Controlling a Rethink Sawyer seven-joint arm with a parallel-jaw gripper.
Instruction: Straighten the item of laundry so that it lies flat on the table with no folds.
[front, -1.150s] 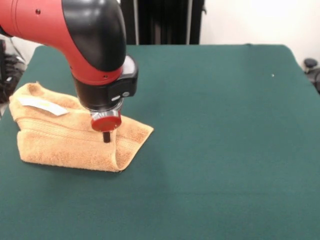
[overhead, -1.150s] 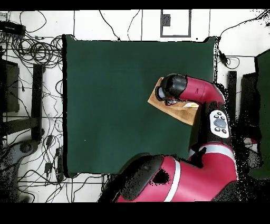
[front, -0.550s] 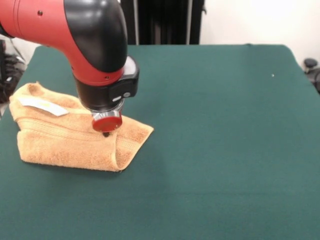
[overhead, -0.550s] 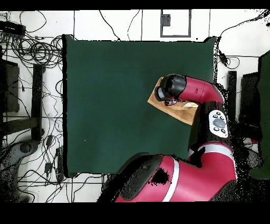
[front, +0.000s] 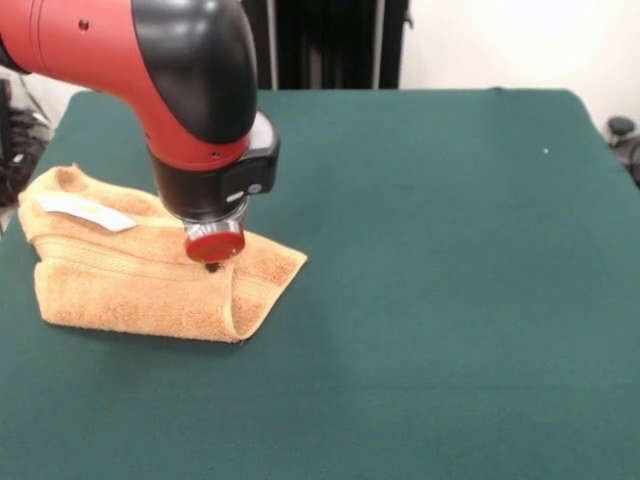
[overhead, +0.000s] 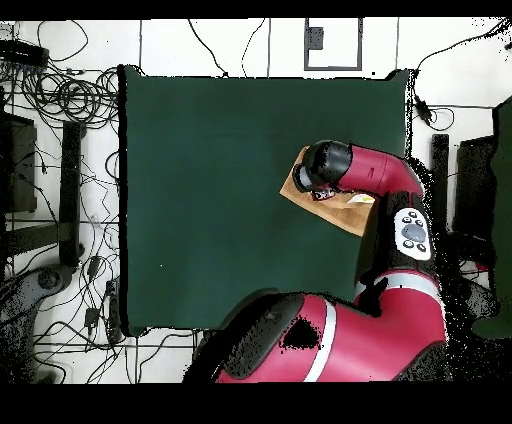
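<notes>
The gripper (front: 211, 265) is pressed into the folded towel (front: 130, 285) at the frame's left; it is closed. Best to pinch only the top layer, then lift it toward the bare green table (front: 450, 300) at right. Cables (overhead: 60, 95) crowd the floor

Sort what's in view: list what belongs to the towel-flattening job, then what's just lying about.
Belongs to the job:
folded orange-tan towel
green table
gripper, down on the towel

Just lying about:
cables on the floor
black stands beside the table
</notes>
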